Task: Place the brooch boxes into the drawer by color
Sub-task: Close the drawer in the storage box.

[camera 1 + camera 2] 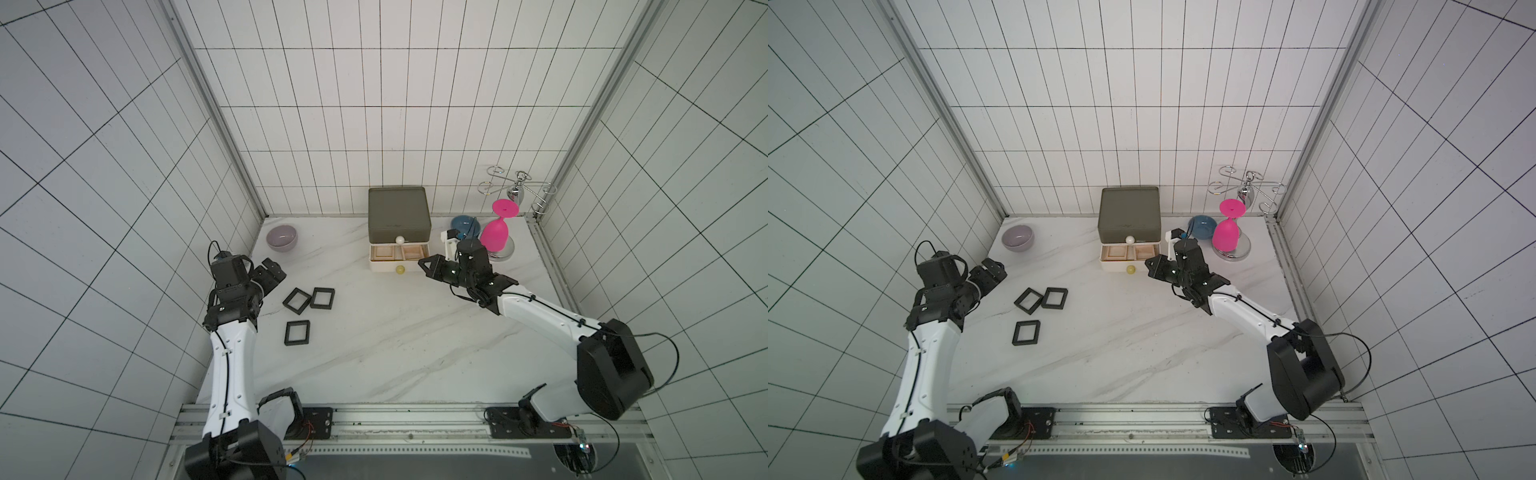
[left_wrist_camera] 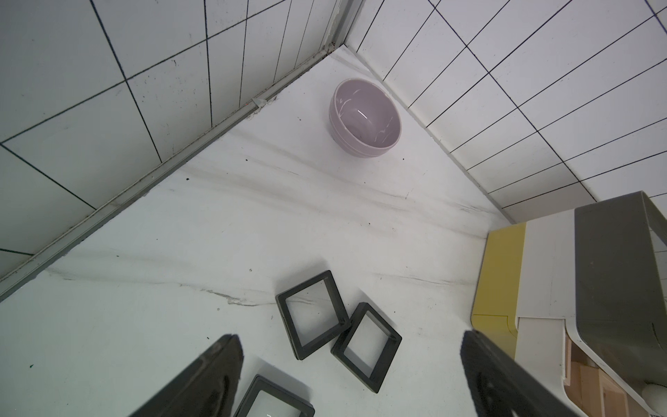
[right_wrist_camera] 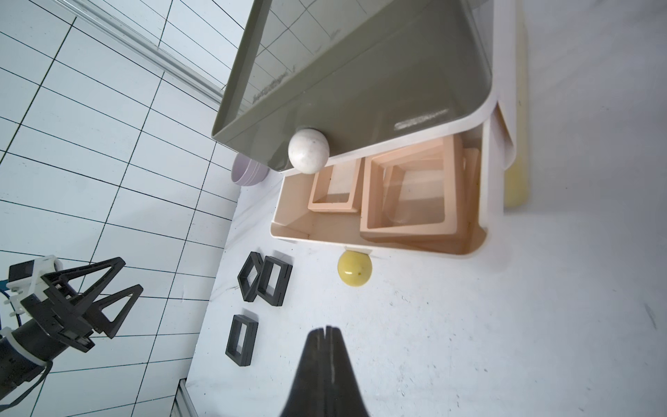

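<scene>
Currently the white tier [image 1: 398,266] of the three-tier drawer chest [image 1: 397,216] stands pulled out with peach-beige brooch boxes [image 3: 411,195] inside (how many are stacked is hard to tell). Three black brooch boxes [image 1: 297,332] lie on the marble tabletop [image 1: 415,340] beside the left gripper [image 1: 277,272], its fingers spread and empty. The right gripper [image 3: 327,330], pressed together on nothing, hovers near the yellow knob [image 3: 354,269] without touching it.

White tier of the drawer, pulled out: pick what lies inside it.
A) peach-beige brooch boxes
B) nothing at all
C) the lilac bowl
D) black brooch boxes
A: the right wrist view shows the white tier standing open with peach-beige brooch boxes in it, while the three black brooch boxes lie out on the table.
</scene>
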You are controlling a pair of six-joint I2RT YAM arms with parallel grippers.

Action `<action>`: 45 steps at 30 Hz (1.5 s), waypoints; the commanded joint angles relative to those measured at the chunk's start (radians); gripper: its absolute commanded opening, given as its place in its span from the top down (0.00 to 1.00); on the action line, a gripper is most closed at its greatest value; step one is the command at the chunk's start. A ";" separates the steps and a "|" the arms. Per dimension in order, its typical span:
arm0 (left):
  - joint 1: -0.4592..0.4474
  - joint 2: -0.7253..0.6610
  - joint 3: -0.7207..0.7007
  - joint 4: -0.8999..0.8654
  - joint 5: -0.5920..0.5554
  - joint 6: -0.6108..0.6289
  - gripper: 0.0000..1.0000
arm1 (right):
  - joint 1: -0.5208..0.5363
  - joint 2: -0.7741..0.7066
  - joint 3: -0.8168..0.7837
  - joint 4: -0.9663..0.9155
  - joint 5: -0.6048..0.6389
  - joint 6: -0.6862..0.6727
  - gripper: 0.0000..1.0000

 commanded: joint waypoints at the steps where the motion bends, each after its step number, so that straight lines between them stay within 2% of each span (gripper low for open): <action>1: 0.004 0.005 -0.008 0.023 0.010 0.015 0.02 | -0.023 -0.011 -0.057 -0.052 0.020 -0.018 1.00; 7: 0.003 0.007 -0.008 0.023 0.009 0.016 0.02 | -0.069 0.064 -0.038 0.001 0.011 0.007 1.00; 16: 0.003 0.008 -0.009 0.025 0.010 0.016 0.02 | -0.087 0.235 0.091 0.031 0.007 -0.002 1.00; 45: 0.004 0.001 -0.007 0.017 0.018 0.024 0.02 | -0.142 0.517 0.344 0.177 -0.032 0.099 1.00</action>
